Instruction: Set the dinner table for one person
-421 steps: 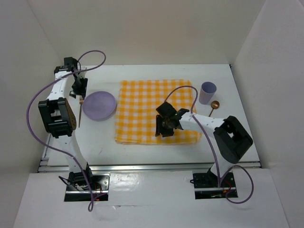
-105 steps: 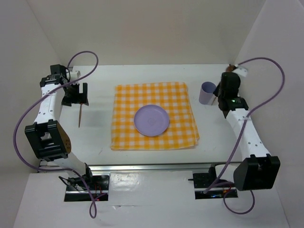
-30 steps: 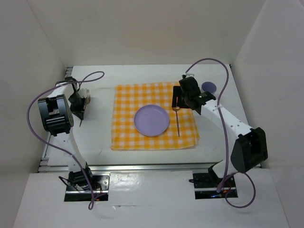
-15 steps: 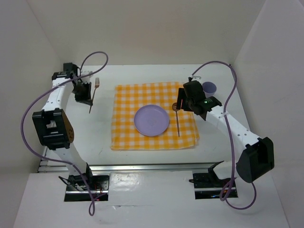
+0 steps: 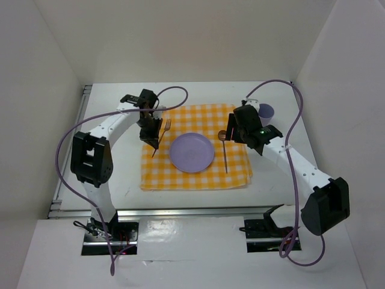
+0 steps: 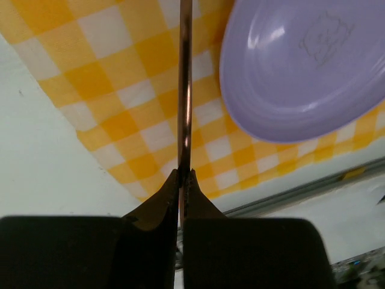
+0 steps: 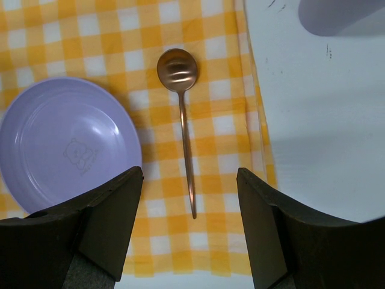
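Note:
The white dinner table [image 5: 120, 174] carries a yellow-and-white checked cloth [image 5: 198, 174] with a lilac plate [image 5: 192, 152] at its middle. My left gripper [image 5: 150, 129] is shut on the handle of a copper fork [image 5: 162, 135], holding it over the cloth's left part, just left of the plate. In the left wrist view the handle [image 6: 185, 90] runs straight out from the shut jaws beside the plate [image 6: 301, 66]. A copper spoon [image 5: 224, 153] lies on the cloth right of the plate. My right gripper [image 7: 189, 174] hangs open above the spoon [image 7: 182, 114], holding nothing.
A lilac cup [image 5: 265, 111] stands on the bare table behind my right gripper, off the cloth's far right corner; its shadowed base shows in the right wrist view [image 7: 343, 15]. White walls close in the table on three sides. A metal rail [image 5: 192, 211] runs along the near edge.
My left arm has swung right with the fork, from the table's far left to over the cloth beside the plate. The right gripper has risen and moved right; the spoon now lies on the cloth.

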You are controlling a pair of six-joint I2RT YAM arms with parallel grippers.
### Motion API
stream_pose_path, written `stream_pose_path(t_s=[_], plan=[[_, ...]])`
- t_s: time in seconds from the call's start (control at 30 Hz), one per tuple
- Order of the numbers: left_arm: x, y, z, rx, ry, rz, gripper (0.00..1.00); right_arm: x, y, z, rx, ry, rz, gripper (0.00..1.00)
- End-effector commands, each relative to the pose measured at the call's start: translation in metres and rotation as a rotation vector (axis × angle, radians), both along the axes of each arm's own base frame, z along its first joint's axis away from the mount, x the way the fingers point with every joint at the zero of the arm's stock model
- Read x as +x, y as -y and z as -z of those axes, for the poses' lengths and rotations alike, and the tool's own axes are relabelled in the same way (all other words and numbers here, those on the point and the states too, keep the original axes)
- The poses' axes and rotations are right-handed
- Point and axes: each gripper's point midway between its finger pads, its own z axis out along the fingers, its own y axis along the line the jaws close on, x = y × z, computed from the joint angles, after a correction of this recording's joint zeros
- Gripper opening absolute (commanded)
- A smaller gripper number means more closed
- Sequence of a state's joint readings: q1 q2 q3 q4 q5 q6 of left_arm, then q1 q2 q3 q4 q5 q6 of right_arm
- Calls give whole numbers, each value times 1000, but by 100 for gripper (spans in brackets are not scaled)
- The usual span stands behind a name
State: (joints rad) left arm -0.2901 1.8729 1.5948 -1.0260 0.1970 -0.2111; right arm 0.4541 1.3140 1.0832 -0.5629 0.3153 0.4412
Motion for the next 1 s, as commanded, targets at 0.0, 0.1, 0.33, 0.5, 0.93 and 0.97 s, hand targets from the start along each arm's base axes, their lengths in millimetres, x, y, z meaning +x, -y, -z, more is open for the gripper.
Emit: stream_pose_path(t_s=[0.0,0.1,0.33,0.5,0.93,0.97], plan=[[17,-1,0,-12,-2,-210,0,-7,8,-11,0,37,31,72],[18,6,11,-53,-1,-308,0,-11,12,-9,-11,33,38,72],[3,12,45,-26,-33,-390,0,-16,21,-9,-30,30,62,72],[1,15,64,1,-65,-396,0,-20,23,-4,-35,20,62,72],[-18,2,88,142,-96,-328,0,-14,22,-3,-45,15,69,75],[-16,1,86,151,-88,-319,0,-14,22,0,-49,7,68,75]])
